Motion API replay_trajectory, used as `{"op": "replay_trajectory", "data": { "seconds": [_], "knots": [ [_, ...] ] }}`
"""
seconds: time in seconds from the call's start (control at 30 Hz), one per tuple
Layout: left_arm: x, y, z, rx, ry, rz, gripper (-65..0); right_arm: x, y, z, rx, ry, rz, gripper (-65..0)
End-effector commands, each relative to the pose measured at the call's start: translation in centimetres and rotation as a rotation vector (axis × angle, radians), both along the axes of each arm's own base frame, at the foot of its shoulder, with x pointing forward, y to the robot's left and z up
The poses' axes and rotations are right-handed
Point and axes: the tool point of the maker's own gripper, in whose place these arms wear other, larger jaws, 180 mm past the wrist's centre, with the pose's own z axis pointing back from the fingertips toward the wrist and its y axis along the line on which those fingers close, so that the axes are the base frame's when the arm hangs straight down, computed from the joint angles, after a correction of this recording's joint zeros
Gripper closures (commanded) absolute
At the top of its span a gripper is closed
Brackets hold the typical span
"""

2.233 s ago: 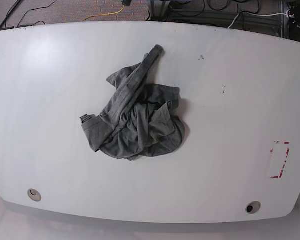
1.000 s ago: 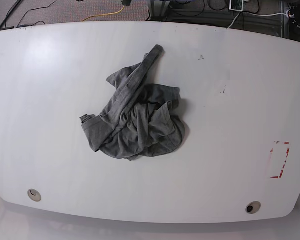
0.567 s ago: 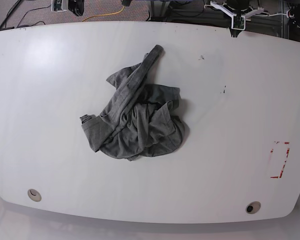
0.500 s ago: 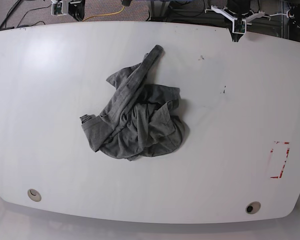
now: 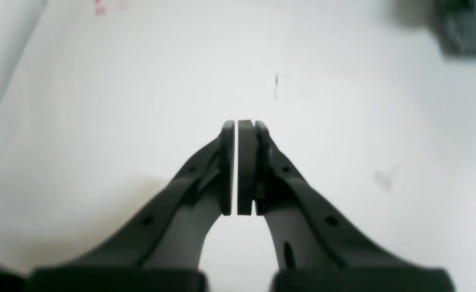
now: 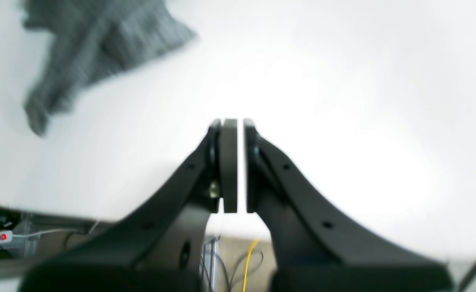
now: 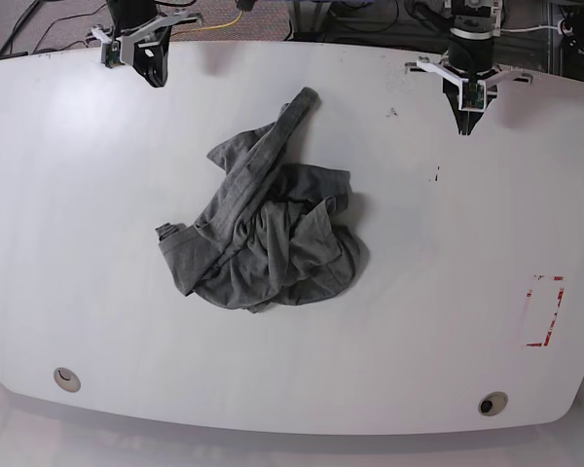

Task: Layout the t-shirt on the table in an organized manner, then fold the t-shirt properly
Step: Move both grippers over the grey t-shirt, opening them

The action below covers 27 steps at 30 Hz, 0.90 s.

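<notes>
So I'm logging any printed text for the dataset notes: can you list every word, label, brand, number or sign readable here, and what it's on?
None readable.
Crumpled heather-grey knit t-shirt: no print or tag showing.
Glossy white table: only small black marks and a red tape rectangle, no lettering.
Both wrist views are too blurred to show any writing.

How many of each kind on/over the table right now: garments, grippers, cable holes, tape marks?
Grey t-shirt, crumpled: 1
Grippers, left gripper and right gripper, both shut, holding nothing: 2
Round cable holes, near-left hole and near-right hole: 2
Red tape rectangle: 1
Total: 6
</notes>
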Motion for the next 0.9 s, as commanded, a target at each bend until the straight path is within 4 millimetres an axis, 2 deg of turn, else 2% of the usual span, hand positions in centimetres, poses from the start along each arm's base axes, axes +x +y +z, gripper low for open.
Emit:
{"op": "replay_trajectory", "data": {
  "seconds": [0.0,0.13,0.2,0.3,0.57,0.67,0.73,0.87],
  "knots": [
    [1.1,0.1,1.3,0.007,-0.058,0.000,-0.8,1.3,0.1,1.0,0.005,-0.049,0.007,-8.2],
    [2.1,0.1,1.9,0.007,-0.089,0.000,-6.9,3.3,0.4,1.1,0.025,-0.063,0.008,-22.4],
    [2.7,0.1,2.3,0.006,-0.107,0.000,-10.4,4.0,0.6,1.3,0.069,-0.070,-0.007,-26.5],
    [3.6,0.1,2.8,0.005,-0.135,0.001,-14.3,5.0,0.9,1.6,0.134,-0.076,-0.018,-27.1],
    [4.3,-0.1,3.3,0.001,-0.158,0.001,-25.4,7.1,1.9,2.3,0.291,-0.048,0.005,-27.6],
    [4.8,-0.7,3.6,-0.010,-0.172,-0.011,-33.1,7.5,2.8,2.3,0.368,-0.018,0.019,-28.4],
    [4.9,-0.8,3.6,-0.012,-0.172,-0.014,-40.1,7.8,3.6,2.5,0.423,0.008,0.038,-32.0],
    [4.9,-0.8,3.6,-0.012,-0.173,-0.014,-49.4,7.9,4.9,2.5,0.493,0.059,0.081,-38.2]
  ]
}}
